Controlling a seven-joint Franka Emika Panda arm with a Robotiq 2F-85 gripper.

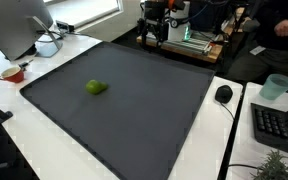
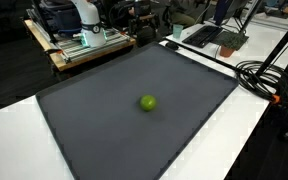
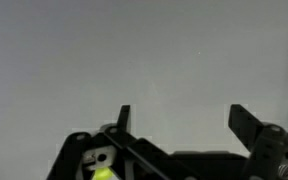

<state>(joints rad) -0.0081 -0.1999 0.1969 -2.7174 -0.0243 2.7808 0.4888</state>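
A small green round fruit (image 1: 96,87) lies on a dark grey mat (image 1: 154,120), left of its middle; it also shows near the mat's centre in an exterior view (image 2: 147,102). The robot arm (image 1: 154,22) stands folded behind the mat's far edge, far from the fruit; its white body shows in an exterior view (image 2: 86,16). In the wrist view my gripper (image 3: 184,122) is open and empty, with its two dark fingers spread wide against a plain grey surface. A small yellow-green patch (image 3: 104,173) shows at the bottom edge behind the gripper's frame.
The mat lies on a white table (image 1: 44,150). A monitor (image 1: 19,25), a white object (image 1: 47,45) and a red mug (image 1: 11,73) stand at one side. A mouse (image 1: 223,94), keyboard (image 1: 279,125) and cup (image 1: 276,86) are at the other. Cables (image 2: 269,75) lie beside the mat.
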